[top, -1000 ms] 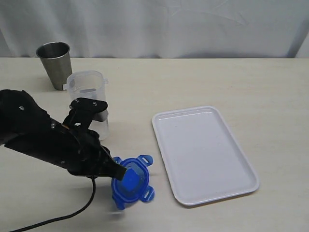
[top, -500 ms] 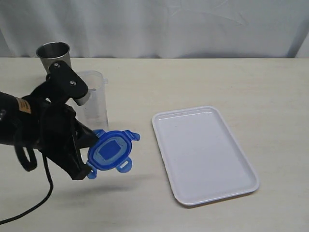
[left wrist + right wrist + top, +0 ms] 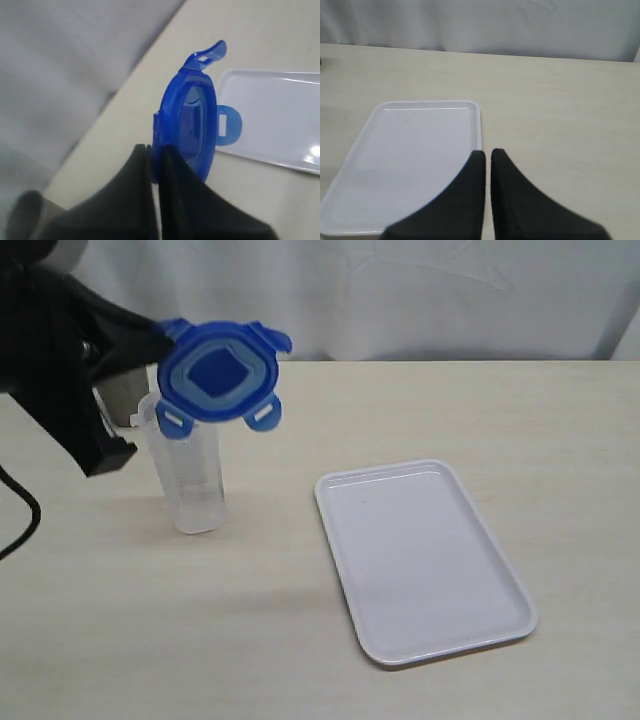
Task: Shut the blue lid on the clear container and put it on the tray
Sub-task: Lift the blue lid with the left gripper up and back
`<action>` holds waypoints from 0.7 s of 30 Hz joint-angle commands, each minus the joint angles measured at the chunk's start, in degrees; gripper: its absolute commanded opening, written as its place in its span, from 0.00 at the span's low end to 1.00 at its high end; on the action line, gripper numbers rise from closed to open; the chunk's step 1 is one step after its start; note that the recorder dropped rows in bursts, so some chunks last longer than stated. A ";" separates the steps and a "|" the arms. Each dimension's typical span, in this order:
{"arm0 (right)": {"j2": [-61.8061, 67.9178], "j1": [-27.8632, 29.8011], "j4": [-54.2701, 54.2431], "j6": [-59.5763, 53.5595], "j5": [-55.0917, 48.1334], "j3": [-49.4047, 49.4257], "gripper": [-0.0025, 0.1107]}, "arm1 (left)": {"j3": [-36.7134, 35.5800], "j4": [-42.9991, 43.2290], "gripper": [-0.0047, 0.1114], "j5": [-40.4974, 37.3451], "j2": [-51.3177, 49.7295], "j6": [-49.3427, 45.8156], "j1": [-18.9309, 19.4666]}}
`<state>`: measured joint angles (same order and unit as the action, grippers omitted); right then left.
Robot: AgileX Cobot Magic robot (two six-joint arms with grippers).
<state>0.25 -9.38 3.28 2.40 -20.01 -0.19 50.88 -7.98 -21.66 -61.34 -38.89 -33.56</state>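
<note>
The small bright-blue plastic lid with four snap tabs looks light and stiff, its smooth rim likely slippery. The left hand pinches it by one edge, so it juts beyond the fingertips, tipped on its side. Just below that hand stands the tall clear plastic container, thin-walled and probably tippy, best held low around the body. The flat white plastic tray lies well apart on the worktop, just ahead of the right hand, which is pressed together and empty. Whatever stands behind the left arm is hidden.
</note>
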 commanded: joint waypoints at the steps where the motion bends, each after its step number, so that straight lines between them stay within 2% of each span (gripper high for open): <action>1: -0.25 -0.15 0.09 -0.05 0.19 0.19 0.06 | 0.72 15.37 0.04 8.53 -0.39 1.67 -0.40; 4: -0.25 -0.15 0.09 -0.05 0.19 0.19 0.06 | 0.75 26.25 0.04 10.76 -1.32 1.91 0.57; 8: -0.25 -0.15 0.09 -0.05 0.19 0.19 0.06 | 0.75 32.75 0.04 14.43 -3.51 1.88 5.11; 16: -0.25 -0.15 0.09 -0.05 0.19 0.19 0.06 | 1.15 32.93 0.04 26.91 -10.72 -0.70 16.96; 21: -0.25 -0.15 0.09 -0.05 0.19 0.19 0.06 | 5.43 32.81 0.04 28.04 -16.29 -0.70 20.27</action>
<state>0.25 -9.38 3.28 2.40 -20.01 -0.19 53.92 24.87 4.35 -74.74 -39.44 -14.51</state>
